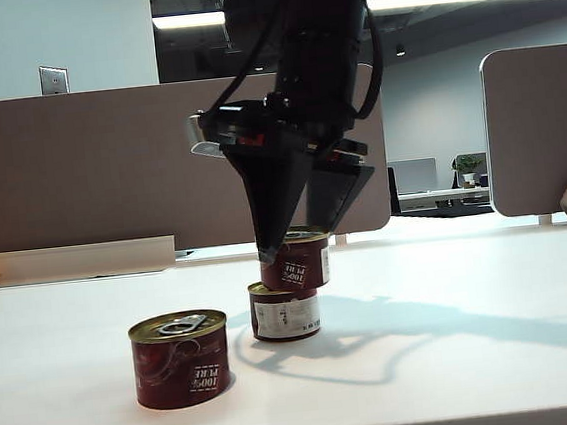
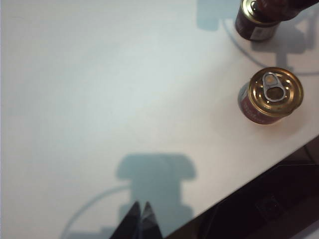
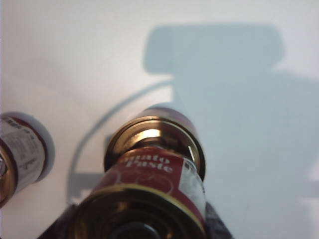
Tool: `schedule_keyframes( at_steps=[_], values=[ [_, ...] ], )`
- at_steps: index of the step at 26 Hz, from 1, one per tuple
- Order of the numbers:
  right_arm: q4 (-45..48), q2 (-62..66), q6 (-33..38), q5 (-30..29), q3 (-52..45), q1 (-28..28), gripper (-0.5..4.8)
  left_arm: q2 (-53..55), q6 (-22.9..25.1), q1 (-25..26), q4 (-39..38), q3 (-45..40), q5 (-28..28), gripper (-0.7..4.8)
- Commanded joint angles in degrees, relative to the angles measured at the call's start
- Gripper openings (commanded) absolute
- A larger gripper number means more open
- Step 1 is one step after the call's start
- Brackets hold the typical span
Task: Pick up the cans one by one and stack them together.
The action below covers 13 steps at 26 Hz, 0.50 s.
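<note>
Gripping a tilted can [image 1: 294, 262], the right gripper [image 1: 296, 239] is held over the middle can [image 1: 285, 313]; a third can [image 1: 181, 360] stands near-left. The left gripper [image 2: 141, 219], jaws together, is kept above bare table [image 2: 99, 89].

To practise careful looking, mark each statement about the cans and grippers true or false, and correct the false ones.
1. The right gripper holds a can over another can. True.
2. The held can sits level. False: it is tilted.
3. All three cans are stacked. False: a third can stands alone on the table.
4. The left gripper is shut and empty. True.
5. The lone can lies on its side. False: it stands upright, pull-tab up.
</note>
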Motion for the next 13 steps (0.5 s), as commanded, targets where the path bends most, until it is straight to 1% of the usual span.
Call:
schedule_keyframes(
  at_steps=[1,13],
  values=[
    [1.3,0.0,-0.2,-0.3,0.4,0.1,2.10,0.0,0.2,0.0,0.4,0.5,0.0,-0.06],
    [3.8,0.4,-0.2,-0.5,0.5,0.2,2.10,0.0,0.2,0.0,0.4,0.5,0.0,-0.06]
  ],
)
